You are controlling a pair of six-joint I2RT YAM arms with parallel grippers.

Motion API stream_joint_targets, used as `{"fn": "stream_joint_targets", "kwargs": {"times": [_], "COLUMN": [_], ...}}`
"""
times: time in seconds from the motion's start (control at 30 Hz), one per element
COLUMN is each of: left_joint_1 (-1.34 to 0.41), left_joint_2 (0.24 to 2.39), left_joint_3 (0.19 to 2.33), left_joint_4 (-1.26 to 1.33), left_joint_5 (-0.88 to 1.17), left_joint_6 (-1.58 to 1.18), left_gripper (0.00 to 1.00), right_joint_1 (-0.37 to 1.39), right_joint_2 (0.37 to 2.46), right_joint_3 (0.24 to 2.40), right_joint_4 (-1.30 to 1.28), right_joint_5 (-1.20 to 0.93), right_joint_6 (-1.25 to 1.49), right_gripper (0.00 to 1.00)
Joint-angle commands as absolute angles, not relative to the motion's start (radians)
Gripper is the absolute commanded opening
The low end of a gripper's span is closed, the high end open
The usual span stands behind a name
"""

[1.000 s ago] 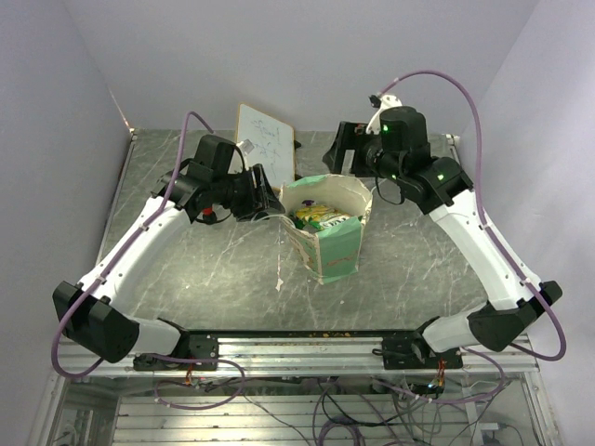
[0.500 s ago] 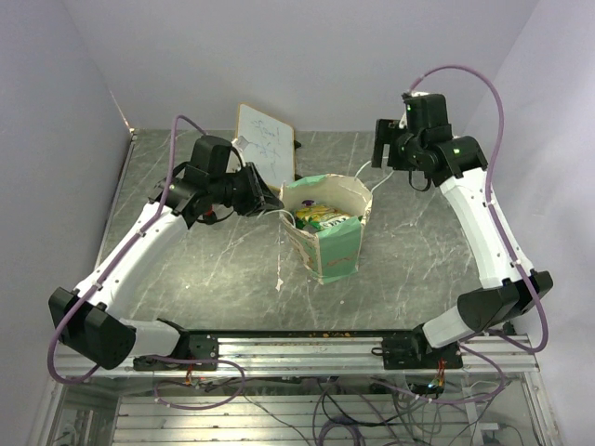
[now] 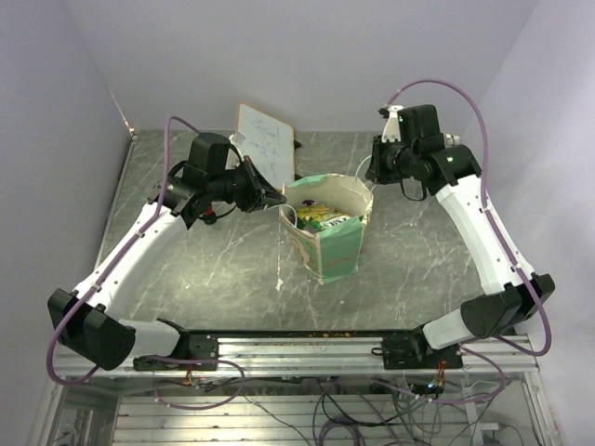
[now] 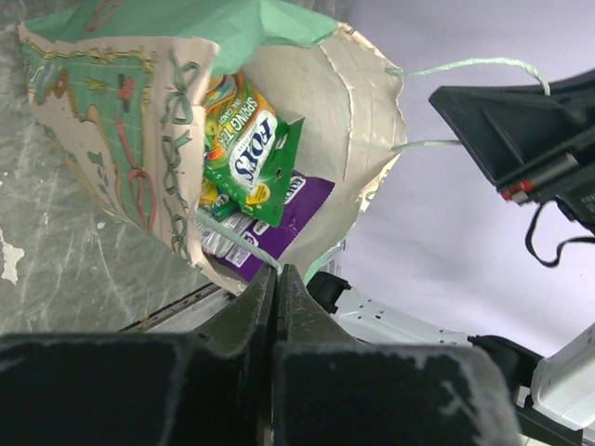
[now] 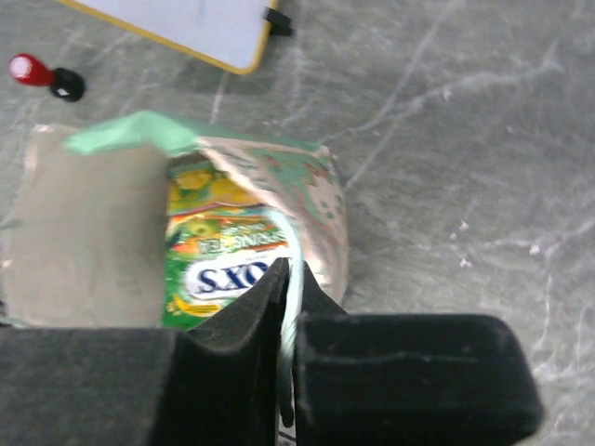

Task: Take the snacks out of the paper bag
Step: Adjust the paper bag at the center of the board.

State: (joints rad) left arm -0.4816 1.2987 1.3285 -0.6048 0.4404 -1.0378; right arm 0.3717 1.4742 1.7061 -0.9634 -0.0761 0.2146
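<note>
Left wrist view showed your left pincer shut on a string handle, the paper bag just ahead, snacks inside. Your right pincer pinched the opposite handle. Pulling both apart gently would likely widen the mouth without tearing.

The right gripper had its black fingers pinched shut on a thin pale green string handle. Just past the fingertips was the open cream and green paper bag, with a shiny green snack packet inside. Farther out on the grey marble table lay a white yellow-framed board and a small red and black cylinder.
</note>
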Motion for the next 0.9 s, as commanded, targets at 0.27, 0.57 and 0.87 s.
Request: {"fn": "stream_joint_targets", "kwargs": {"times": [0.27, 0.57, 0.87], "left_joint_1": [-0.428, -0.182, -0.178], "left_joint_2": [1.311, 1.406, 1.561], "left_joint_3": [1.635, 1.884, 1.975], "left_joint_4": [-0.778, -0.972, -1.071], "left_joint_5": [0.281, 0.342, 0.387], "left_joint_6": [-1.013, -0.816, -0.706], "left_gripper": [0.07, 0.07, 0.07], "right_joint_1": [0.569, 0.626, 0.639], "right_joint_2": [1.442, 1.495, 1.454], "right_joint_3": [1.834, 1.753, 1.516], "right_joint_4": [-0.870, -0.610, -0.555], "right_joint_5": [-0.269, -0.689, -0.752], "right_joint_6": [0.116, 0.279, 0.282], "right_gripper": [0.00, 0.00, 0.00]}}
